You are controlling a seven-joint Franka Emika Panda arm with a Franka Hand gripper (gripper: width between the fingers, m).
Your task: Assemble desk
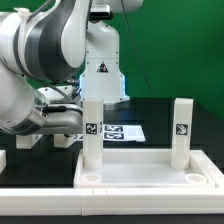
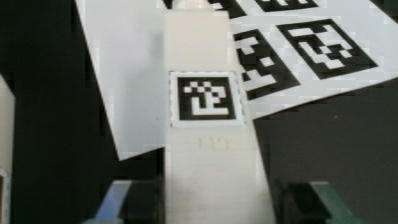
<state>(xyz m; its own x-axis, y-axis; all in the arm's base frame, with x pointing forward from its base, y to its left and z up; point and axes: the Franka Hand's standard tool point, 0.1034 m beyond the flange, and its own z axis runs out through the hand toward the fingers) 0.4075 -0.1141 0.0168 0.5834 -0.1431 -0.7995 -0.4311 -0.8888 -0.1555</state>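
- As the wrist view looks out along the gripper (image 2: 210,203), its two fingers (image 2: 121,203) stand against opposite sides of a white square post, the gripped leg (image 2: 210,155). No gap shows on either side, so I judge the hand clamped on that leg, near one end.
- The gripped leg runs away from the hand, and its black-and-white tag (image 2: 205,98) faces the camera squarely.
- Behind it are the marker board (image 2: 306,50), partly covered by the leg, and the black table (image 2: 347,140).
- Exterior view: the desk top (image 1: 140,183) lies flat at the front, rim up. Two legs stand upright on it, the left standing leg (image 1: 92,135) and the right standing leg (image 1: 181,128), one toward each end and well apart.
- The arm (image 1: 45,55) reaches in low from the exterior view's left, near the left standing leg.
- Judgement, step in hand: securing a leg to carry it to a free corner of the desk top.
- To do it well:
  - keep the grip centred and square on the post's flat sides so it cannot twist;
  - raise it clear of the marker board before swinging;
  - pass wide of the left standing leg;
  - bring it upright over the corner before lowering.
- Hidden or unclear:
  - The gripped leg's far end is cut off in the wrist view, and the fingers are only partly in frame, so contact is inferred.
  - In the exterior view the hand is visible, low under the arm.
  - I cannot tell whether the gripped leg rests on the table or hangs above it.
  - I cannot tell whether the standing legs are fully seated.
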